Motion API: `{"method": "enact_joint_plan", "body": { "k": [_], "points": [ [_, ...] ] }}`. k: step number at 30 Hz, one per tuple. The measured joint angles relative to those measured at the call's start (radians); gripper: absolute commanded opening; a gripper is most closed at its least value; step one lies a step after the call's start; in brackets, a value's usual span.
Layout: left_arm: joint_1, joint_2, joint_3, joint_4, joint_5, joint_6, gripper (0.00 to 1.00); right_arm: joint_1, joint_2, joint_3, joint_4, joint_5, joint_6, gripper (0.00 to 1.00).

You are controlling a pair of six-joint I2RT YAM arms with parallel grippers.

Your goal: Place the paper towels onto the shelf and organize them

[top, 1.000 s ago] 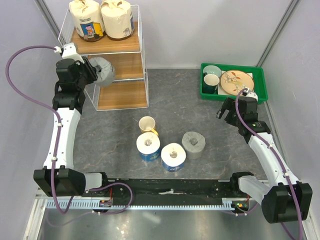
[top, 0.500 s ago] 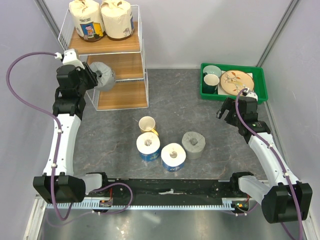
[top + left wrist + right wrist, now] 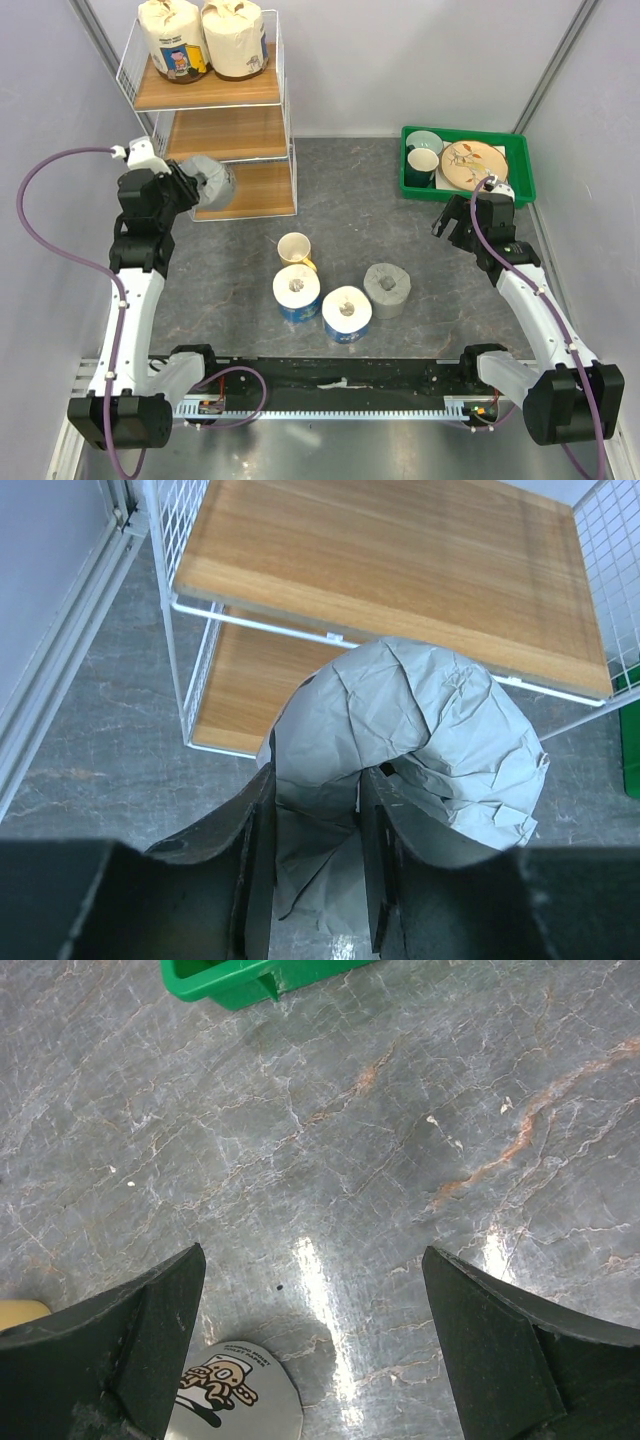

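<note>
The left claw [image 3: 190, 186] is gripping a grey roll [image 3: 213, 183], its jaws drawn narrow on the crinkled wrapper. In the wrist view, both fingers [image 3: 256, 840] are pinching a fold of grey plastic at the roll's near side, and the bulk of the roll is bulging out beyond them to the right. The roll is hanging in the air at the front left corner of the shelf [image 3: 225, 133], just before the front edge of the middle board and above the lowest one (whether it is touching the white wire there, I cannot tell).

Two cream rolls [image 3: 170, 38] are standing upright side by side on the top board, touching each other, the left one showing its cartoon print. The middle and bottom boards are showing bare wood.

Out on the table [image 3: 400, 220], two blue rolls [image 3: 297, 293] are standing on end, just beside each other, one nearer the arms than the other. A second grey roll [image 3: 387, 288] is standing just to their right, close beside the right blue one. A yellow mug [image 3: 295, 248] is sitting just behind the left blue roll, close against it.

The right claw [image 3: 450, 225] is hovering over bare table with its jaws spread wide and nothing between them, near the front left corner of the green tray [image 3: 460, 196]. The tray is holding a patterned plate and cups and is lying well apart from the shelf, at the table's far right.
</note>
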Motion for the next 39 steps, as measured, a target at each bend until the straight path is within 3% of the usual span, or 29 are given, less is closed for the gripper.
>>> {"method": "enact_joint_plan", "body": {
  "k": [15,39],
  "points": [
    [0.000,0.022,-0.153,0.028,-0.005,-0.043,0.41,0.000,-0.001,-0.026,0.013,-0.009,0.002,0.98],
    [0.000,0.241,-0.245,0.326,-0.143,-0.249,0.41,0.000,-0.005,-0.026,0.014,-0.008,0.001,0.98]
  ]
}}
